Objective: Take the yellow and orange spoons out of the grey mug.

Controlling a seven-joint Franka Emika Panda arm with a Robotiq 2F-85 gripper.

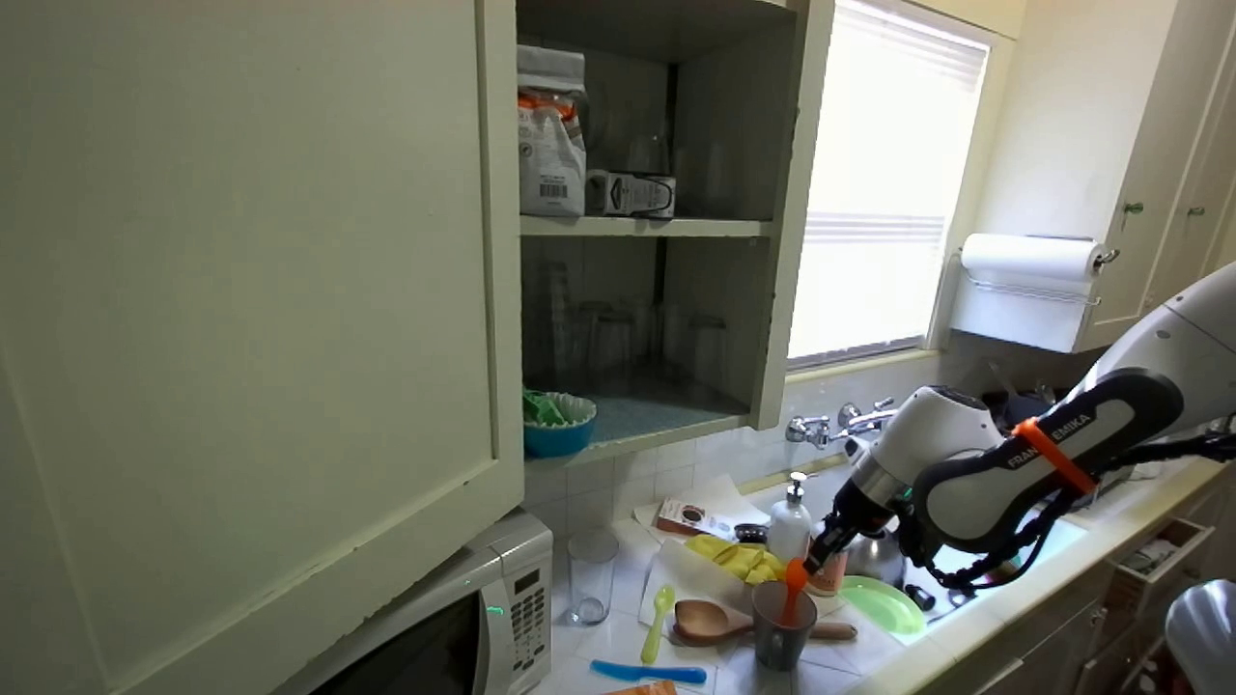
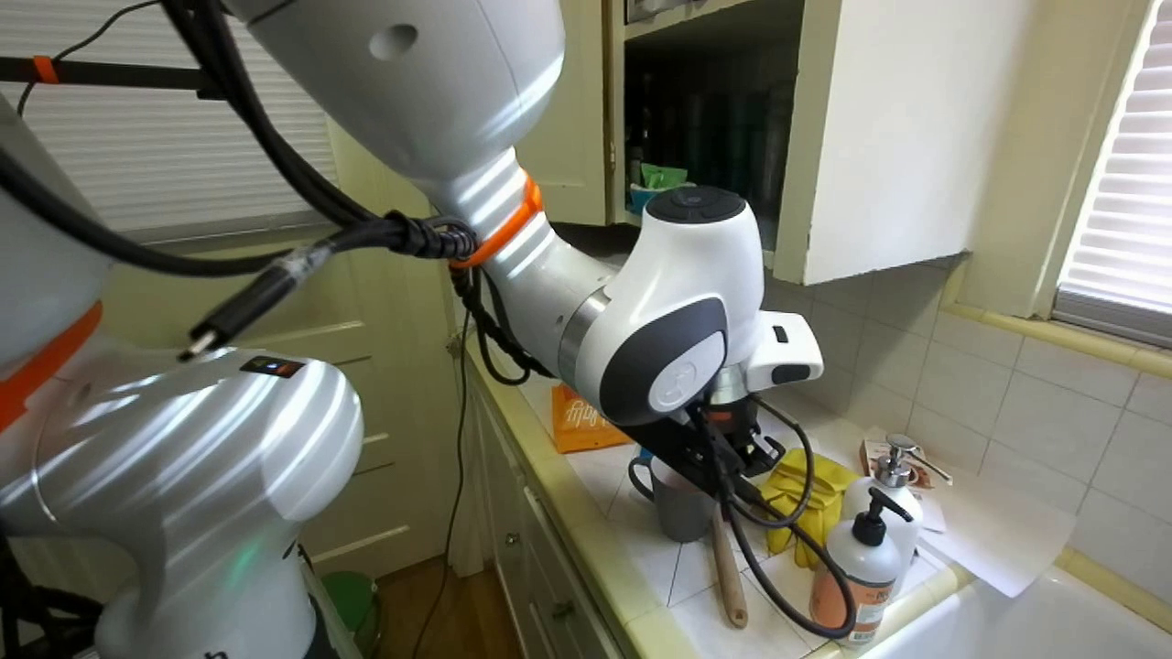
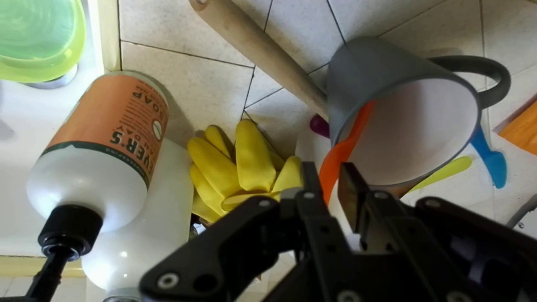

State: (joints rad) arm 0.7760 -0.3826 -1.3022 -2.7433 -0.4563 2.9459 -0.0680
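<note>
The grey mug [image 1: 783, 632] stands upright on the counter; it also shows in the wrist view [image 3: 369, 67] and in an exterior view [image 2: 682, 503]. The orange spoon [image 1: 794, 584] leans out of the mug over its rim; it also shows in the wrist view [image 3: 356, 132]. The yellow spoon [image 1: 659, 623] lies on the counter beside the mug, partly behind the mug in the wrist view [image 3: 447, 173]. My gripper [image 3: 328, 167] is partly open just above the mug's rim. The orange spoon's upper end shows in the gap between the fingers; bare gap shows beside it.
A wooden spoon [image 1: 710, 621] lies behind the mug. A blue utensil [image 1: 649, 673] and an orange bag [image 2: 586, 421] lie nearby. Yellow gloves [image 3: 235, 167], soap bottles [image 3: 105, 147] and a green plate [image 1: 881, 603] by the sink stand around the gripper. The open cupboard [image 1: 647, 227] hangs above.
</note>
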